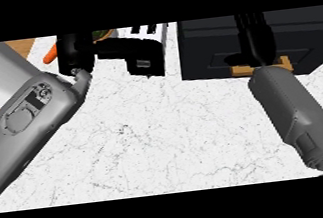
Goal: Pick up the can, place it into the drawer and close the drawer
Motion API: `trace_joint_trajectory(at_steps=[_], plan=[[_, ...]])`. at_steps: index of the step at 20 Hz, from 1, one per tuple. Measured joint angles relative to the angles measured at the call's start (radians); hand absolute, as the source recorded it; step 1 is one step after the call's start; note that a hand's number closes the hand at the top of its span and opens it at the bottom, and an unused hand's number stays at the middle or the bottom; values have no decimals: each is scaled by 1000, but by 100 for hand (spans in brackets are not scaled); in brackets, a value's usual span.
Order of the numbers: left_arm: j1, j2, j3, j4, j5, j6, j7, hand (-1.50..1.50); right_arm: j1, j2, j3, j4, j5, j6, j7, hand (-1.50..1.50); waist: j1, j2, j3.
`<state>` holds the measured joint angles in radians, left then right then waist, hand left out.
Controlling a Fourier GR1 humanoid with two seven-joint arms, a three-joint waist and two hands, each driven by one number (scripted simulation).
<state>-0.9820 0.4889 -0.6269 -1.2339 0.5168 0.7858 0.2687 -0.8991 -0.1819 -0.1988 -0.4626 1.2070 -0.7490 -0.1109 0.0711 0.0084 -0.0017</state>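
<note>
- We see the white marble counter (160, 141) spreading below both hands.
- The black drawer unit (209, 45) sits at the far right; our right hand (255, 45) reaches over it, and we cannot tell how its fingers are set.
- Our left hand (75, 53) is at the far left, fingers also unclear.
- A toaster (147, 52) stands just right of the left hand's fingers.
- A carrot (50, 54) lies just left of them.
- We cannot make out the can.
</note>
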Motion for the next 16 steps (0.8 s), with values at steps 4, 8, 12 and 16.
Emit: trace_joint_trajectory(at_steps=[4,8,12,16], plan=[[48,25,13,-45,-5,-13,-2,-150,-64,-14,-13,76,7,-15,6,-150,1,2,0],[99,32,13,-77,-23,-15,-22,-150,-129,-24,-24,144,10,0,9,-150,5,9,1],[121,41,21,-108,-31,-19,-16,-150,-173,-37,-38,196,6,19,2,-150,9,16,3],[137,51,25,-132,-40,-25,-14,-150,-193,-43,-58,223,-13,35,-44,-150,8,19,4]])
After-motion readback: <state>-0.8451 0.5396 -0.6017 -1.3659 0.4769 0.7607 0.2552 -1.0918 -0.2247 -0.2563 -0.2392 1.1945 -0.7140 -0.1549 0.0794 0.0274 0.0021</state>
